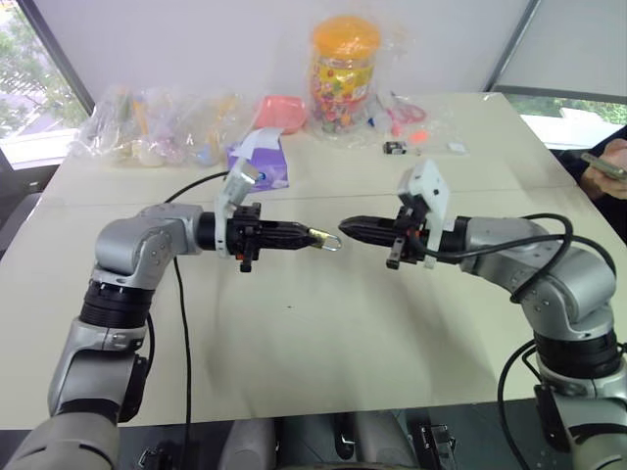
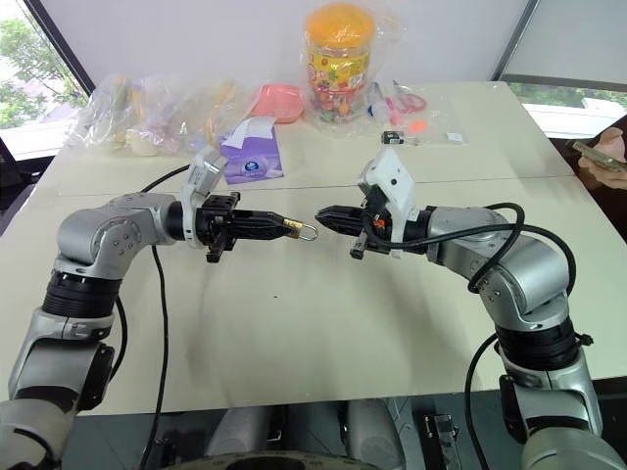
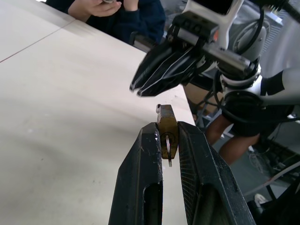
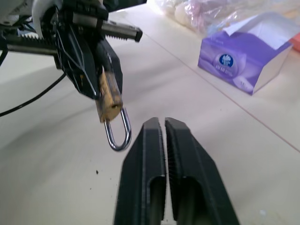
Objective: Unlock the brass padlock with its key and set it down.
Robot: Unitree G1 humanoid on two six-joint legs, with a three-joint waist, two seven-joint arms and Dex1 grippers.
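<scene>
Gleaming dull gold, the brass padlock: a small block with a silvery shackle looping out of one end, closed as far as can be seen. Being pinched between the two black fingers of the left pincer, held level above the pale bench, shackle pointing toward the other arm. Showing a slim silvery sliver against the block in the left wrist view, possibly the key, too small to be sure.

Facing it tip to tip, the right pincer, fingers pressed together with nothing between them, hovering just beside the shackle's bow and not touching it.

Sitting well apart at the far side of the bench: a purple tissue box with a white sheet sticking up; a clear jar with an orange lid, packed with small colourful pieces and wrapped in plastic; clear plastic bags holding pale and coloured items; a pink dish; a small black-and-silver item lying near the jar.

Resting at the right edge, a person's hand holding a phone.
</scene>
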